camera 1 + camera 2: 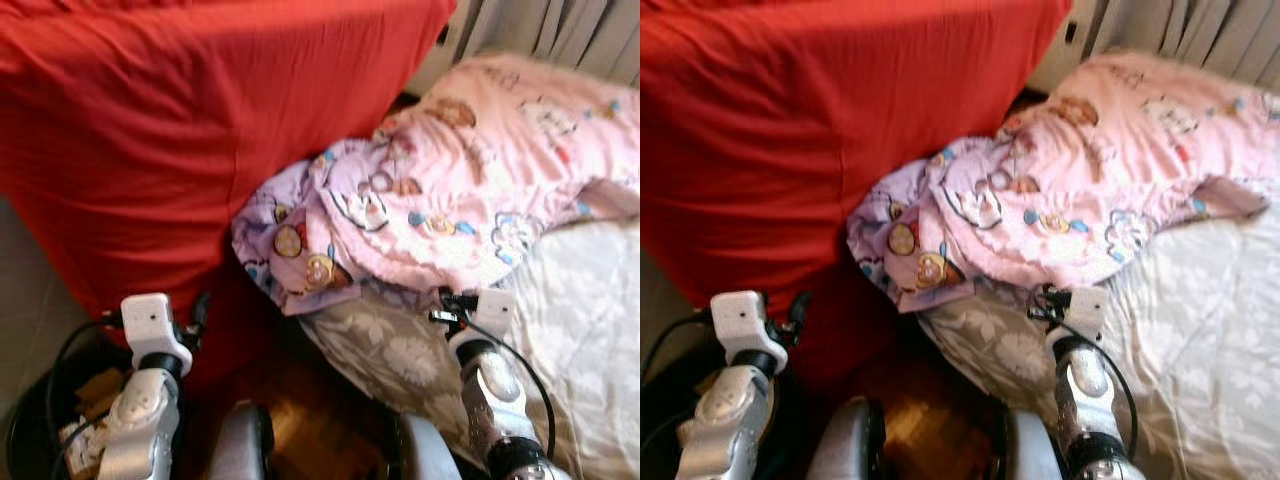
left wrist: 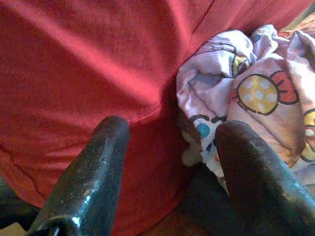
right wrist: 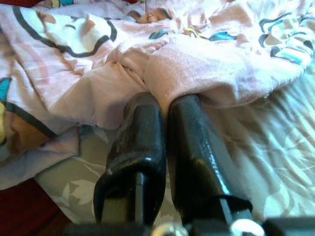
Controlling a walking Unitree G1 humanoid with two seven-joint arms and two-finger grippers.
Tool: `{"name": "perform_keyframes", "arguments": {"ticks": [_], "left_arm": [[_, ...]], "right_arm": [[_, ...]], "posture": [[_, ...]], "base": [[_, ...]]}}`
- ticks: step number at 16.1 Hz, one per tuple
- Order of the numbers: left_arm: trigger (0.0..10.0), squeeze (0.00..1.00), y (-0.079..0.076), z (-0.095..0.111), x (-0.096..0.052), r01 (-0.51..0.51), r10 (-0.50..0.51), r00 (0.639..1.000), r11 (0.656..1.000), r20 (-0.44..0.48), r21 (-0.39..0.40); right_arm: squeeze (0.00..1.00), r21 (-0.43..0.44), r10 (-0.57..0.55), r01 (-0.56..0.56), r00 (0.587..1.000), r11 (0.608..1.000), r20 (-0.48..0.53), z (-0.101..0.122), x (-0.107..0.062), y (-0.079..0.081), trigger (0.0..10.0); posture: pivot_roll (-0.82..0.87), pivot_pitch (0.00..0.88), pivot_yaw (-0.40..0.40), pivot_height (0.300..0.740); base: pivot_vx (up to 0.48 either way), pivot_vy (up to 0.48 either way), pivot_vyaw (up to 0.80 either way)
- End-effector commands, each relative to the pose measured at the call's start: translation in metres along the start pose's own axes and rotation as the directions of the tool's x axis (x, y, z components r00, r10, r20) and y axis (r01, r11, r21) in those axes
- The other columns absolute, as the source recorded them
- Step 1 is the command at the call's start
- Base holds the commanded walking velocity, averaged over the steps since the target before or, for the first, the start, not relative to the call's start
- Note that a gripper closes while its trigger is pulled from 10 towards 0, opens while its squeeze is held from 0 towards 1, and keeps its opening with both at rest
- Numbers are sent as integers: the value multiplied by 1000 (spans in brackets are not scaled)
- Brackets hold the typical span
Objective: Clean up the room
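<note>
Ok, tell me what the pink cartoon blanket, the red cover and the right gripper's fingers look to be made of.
Pink cartoon blanket: soft fleece-like fabric, matte and fuzzy at the folded edge, printed; probably plush. Red cover: thin woven cloth, likely cotton, matte with fine creases. Right gripper: its fingers look like hard black plastic or coated metal, glossy with highlights and scuffs; which one is unclear.

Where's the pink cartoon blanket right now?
The pink cartoon blanket lies bunched on the bed's grey floral sheet, ahead and right of centre in the head views, against the red cover; the right gripper touches its near edge.
</note>
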State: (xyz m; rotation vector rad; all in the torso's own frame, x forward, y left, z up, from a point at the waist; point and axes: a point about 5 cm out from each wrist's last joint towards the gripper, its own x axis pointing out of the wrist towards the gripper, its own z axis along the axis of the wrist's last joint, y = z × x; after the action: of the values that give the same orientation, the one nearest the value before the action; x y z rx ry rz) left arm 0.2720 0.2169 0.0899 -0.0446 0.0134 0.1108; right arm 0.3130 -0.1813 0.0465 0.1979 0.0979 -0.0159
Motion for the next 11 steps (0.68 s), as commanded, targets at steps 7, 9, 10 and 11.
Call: {"name": "perform_keyframes", "arguments": {"ticks": [7,9,10,11], "left_arm": [[10000,0,-6,-5,-1,33,-33,999,999,2,-3],[10000,0,-6,-5,-1,34,-34,999,999,5,-5],[10000,0,-6,-5,-2,36,-36,999,999,6,-9],[10000,0,-6,-5,-3,38,-37,999,999,6,-11]], "right_arm": [[0,-13,-31,32,999,999,24,4,-1,7,10000],[0,-14,-37,37,999,999,26,5,-1,7,10000],[0,-16,-39,40,999,999,27,5,-1,6,10000],[0,-17,-41,42,999,999,27,5,-2,6,10000]], "posture": [[117,81,-27,648],[116,80,-26,668],[114,83,-26,678],[116,84,-26,688]], "base": [[0,0,0],[0,0,0],[0,0,0],[0,0,0]]}}
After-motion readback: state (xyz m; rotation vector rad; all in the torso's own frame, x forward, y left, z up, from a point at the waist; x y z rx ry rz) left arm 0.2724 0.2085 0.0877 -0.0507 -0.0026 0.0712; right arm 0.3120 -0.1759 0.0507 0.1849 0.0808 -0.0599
